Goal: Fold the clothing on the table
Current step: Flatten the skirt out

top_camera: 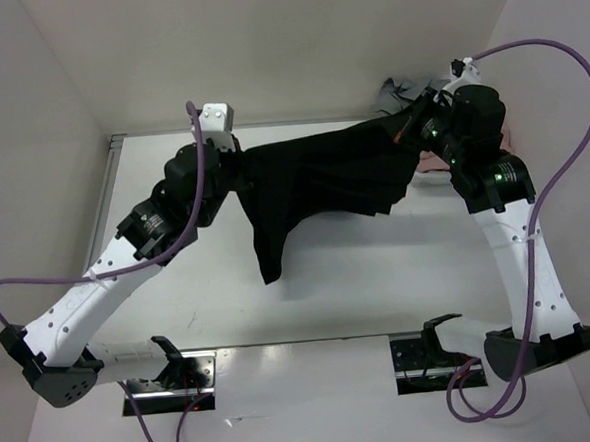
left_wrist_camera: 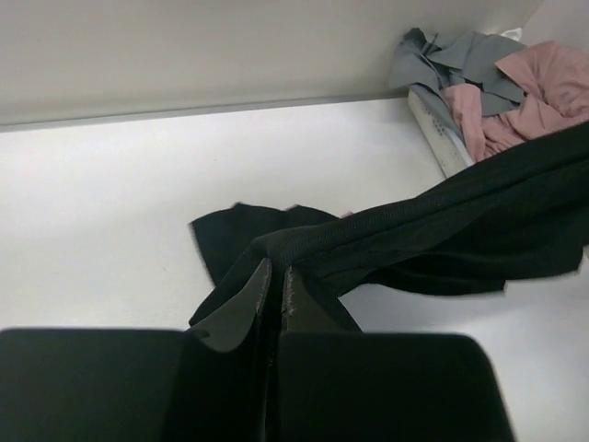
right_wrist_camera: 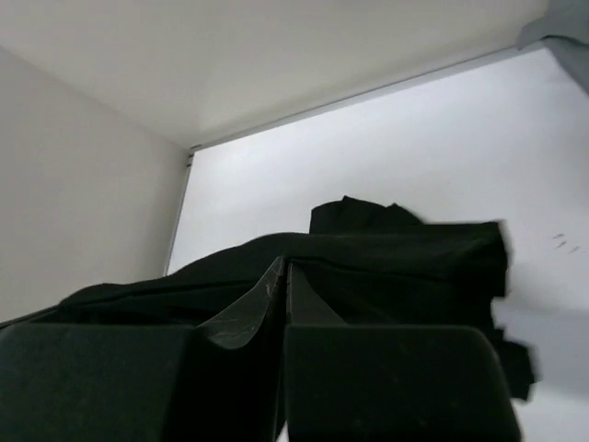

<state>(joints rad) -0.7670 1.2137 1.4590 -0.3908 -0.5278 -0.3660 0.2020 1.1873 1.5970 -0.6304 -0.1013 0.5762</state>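
Black soft fabric garment [top_camera: 322, 169] is stretched between the two hands over the far half of the flat white rectangular surface [top_camera: 379, 276]. In the top view its long axis runs almost straight across, from about 9 o'clock to 3 o'clock, with the 3 o'clock end sitting a little farther back. The upper edge is pulled into a taut band along that line. From the 9 o'clock end a long narrow flap drops toward 6 o'clock and ends in a squared corner. A shorter, uneven hem trails below the 3 o'clock end.

The left hand [top_camera: 238, 167] is at the 9 o'clock end of the garment. In its wrist view the fingers [left_wrist_camera: 250, 296] are pressed together with only a thin slit between them. The thick rolled edge of the cloth is pinched at their tips and leads away toward 3 o'clock.

The right hand [top_camera: 411, 129] has the opposite end. Its fingers [right_wrist_camera: 256, 302] are likewise closed tight on the black fabric, which runs off toward 9 o'clock.

At 1 to 2 o'clock in the left wrist view, a crumpled pink cloth garment [left_wrist_camera: 543, 83] and a crumpled grey cloth garment [left_wrist_camera: 460, 60] lie heaped together at the far corner.
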